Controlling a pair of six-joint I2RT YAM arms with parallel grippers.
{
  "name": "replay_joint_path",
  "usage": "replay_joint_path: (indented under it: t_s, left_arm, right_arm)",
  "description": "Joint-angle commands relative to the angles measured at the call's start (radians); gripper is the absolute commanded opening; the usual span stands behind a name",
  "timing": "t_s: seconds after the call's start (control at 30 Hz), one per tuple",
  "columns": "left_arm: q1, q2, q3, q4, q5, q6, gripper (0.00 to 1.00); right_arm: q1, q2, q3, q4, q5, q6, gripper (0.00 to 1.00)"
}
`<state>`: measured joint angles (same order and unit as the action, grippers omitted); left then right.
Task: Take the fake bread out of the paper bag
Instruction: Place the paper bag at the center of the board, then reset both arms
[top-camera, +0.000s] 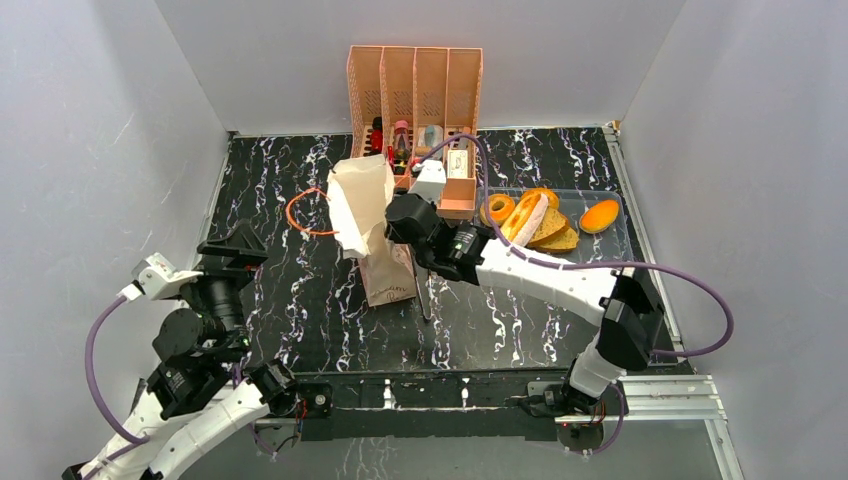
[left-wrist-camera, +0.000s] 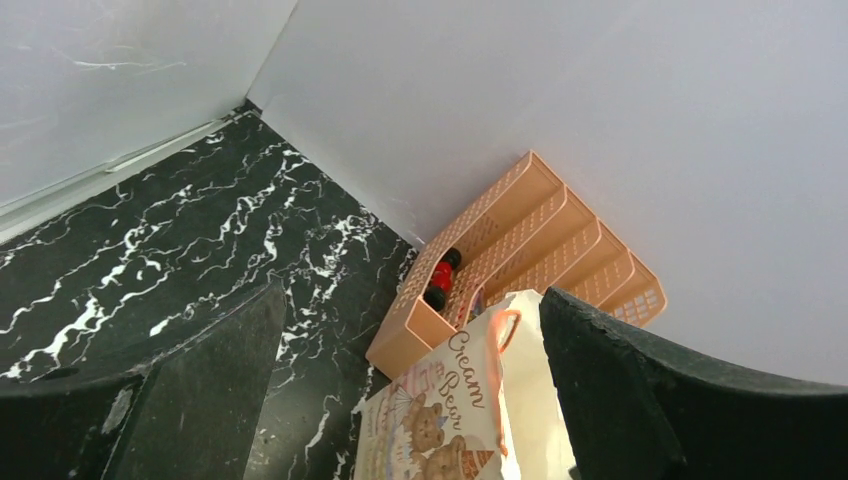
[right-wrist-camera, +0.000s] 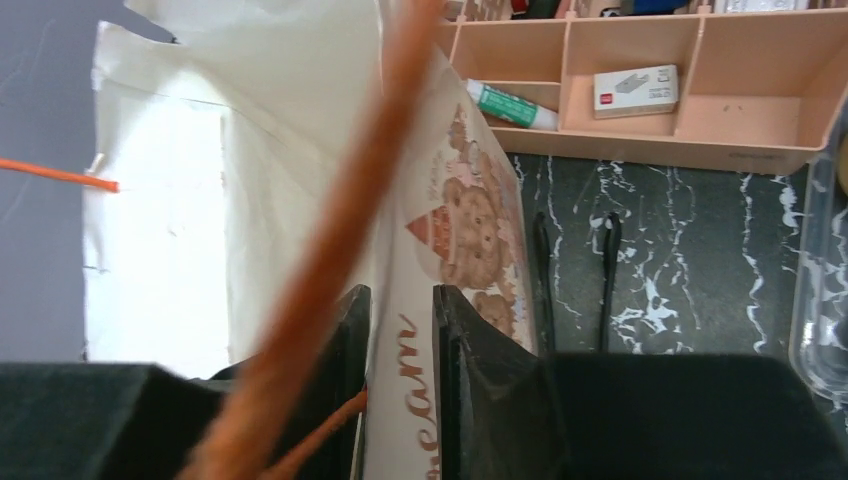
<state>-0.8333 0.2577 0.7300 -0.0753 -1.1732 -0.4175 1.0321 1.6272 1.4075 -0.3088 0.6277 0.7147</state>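
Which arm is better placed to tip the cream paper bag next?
Right. The right end effector is opening around the wall of the cream paper carrier bag; the left end effector hangs open, well away from it.

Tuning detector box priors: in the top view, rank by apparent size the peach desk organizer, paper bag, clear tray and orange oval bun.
1. peach desk organizer, the largest.
2 and 3. paper bag and clear tray: their areas look alike, so they are not ranked.
4. orange oval bun, the smallest.
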Motion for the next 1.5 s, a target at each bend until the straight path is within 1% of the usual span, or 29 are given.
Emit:
replay_joint_path:
  t_s: [0.0,0.17,0.47,0.63,0.7,0.83,0.93,1.03,1.1,1.17,1.23,1.27,1.3,1.33,1.37,1.4,1.47]
  left_arm:
    - [-0.001,-0.021,-0.041,0.115,-0.064,0.099,0.98]
    - [-0.001,-0.03,-0.075,0.159,-0.073,0.13,0.98]
    - [-0.001,-0.021,-0.106,0.216,-0.091,0.182,0.98]
    - [-0.001,-0.012,-0.11,0.226,-0.098,0.195,0.98]
    - [-0.001,-0.007,-0.122,0.271,-0.097,0.23,0.98]
    - [-0.001,0.029,-0.137,0.376,-0.066,0.303,0.98]
    - [-0.001,0.115,-0.122,0.511,-0.016,0.429,0.98]
    - [-0.001,0.239,-0.045,0.567,0.028,0.513,0.98]
    - [0.002,0.335,0.014,0.614,0.05,0.575,0.98]
    - [0.005,0.419,0.068,0.698,0.066,0.65,0.98]
    - [0.022,0.491,0.113,0.837,0.091,0.738,0.98]
    - [0.041,0.53,0.146,0.869,0.107,0.766,0.98]
    - [0.071,0.571,0.19,0.879,0.125,0.763,0.98]
    - [0.115,0.618,0.252,0.832,0.155,0.741,0.98]
    - [0.169,0.664,0.329,0.717,0.201,0.665,0.98]
    - [0.243,0.73,0.441,0.594,0.27,0.526,0.98]
    - [0.421,0.853,0.625,0.351,0.423,0.328,0.98]
  right_arm:
    - [-0.001,-0.087,-0.055,0.056,0.035,-0.027,0.32]
    - [-0.001,-0.118,-0.058,0.056,0.035,-0.081,0.44]
    - [0.003,-0.168,-0.011,0.02,0.007,-0.143,0.5]
    - [0.006,-0.192,-0.004,0.017,0.015,-0.169,0.5]
    - [0.008,-0.212,-0.01,0.037,0.016,-0.186,0.52]
    - [0.014,-0.26,-0.004,0.06,0.04,-0.24,0.59]
    - [0.016,-0.297,0.012,0.061,0.104,-0.302,0.65]
    - [0.013,-0.324,0.018,0.073,0.239,-0.416,0.74]
    - [-0.013,-0.338,0.017,0.092,0.32,-0.483,0.78]
    - [-0.086,-0.351,0.015,0.096,0.329,-0.514,0.78]
    - [-0.179,-0.369,0.004,0.094,0.292,-0.517,0.77]
    - [-0.228,-0.375,-0.007,0.095,0.267,-0.516,0.77]
    - [-0.295,-0.381,-0.027,0.102,0.229,-0.514,0.76]
    - [-0.343,-0.383,-0.044,0.11,0.205,-0.515,0.76]
    - [-0.385,-0.382,-0.06,0.12,0.179,-0.519,0.75]
    - [-0.435,-0.377,-0.075,0.124,0.144,-0.52,0.75]
    - [-0.537,-0.357,-0.089,0.113,0.06,-0.496,0.75]
